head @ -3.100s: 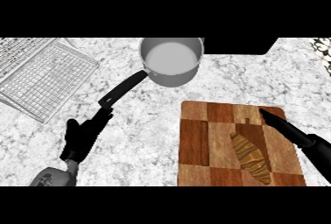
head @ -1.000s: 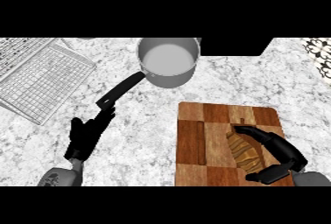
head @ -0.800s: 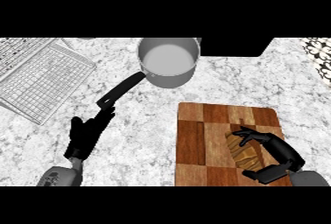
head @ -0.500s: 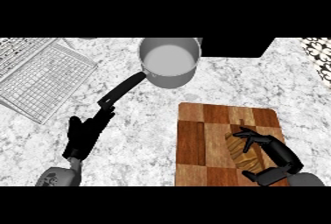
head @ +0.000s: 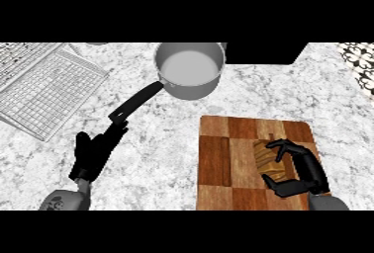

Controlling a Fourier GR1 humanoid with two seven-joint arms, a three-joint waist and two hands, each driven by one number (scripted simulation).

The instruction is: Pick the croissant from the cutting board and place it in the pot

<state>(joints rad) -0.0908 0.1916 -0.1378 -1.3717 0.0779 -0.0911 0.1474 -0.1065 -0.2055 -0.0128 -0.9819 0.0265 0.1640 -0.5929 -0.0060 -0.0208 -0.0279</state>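
The brown croissant [head: 264,157] lies on the right half of the wooden cutting board [head: 226,163]. My right hand [head: 303,170] is curled round it, fingers over its top end and thumb under its lower end, hiding much of it. The grey pot [head: 189,69] stands at the back centre, its black handle [head: 135,103] pointing toward the lower left. My left hand [head: 95,153] lies open on the counter at the lower left, fingertips near the handle's end.
A white wire rack [head: 40,89] lies at the back left. A black object [head: 264,52] sits behind the board at the back edge. A patterned item [head: 361,62] shows at the far right edge. Marble counter lies between pot and board.
My right hand came down over the croissant and its fingers have curled round it. The left hand, pot and board have stayed put.
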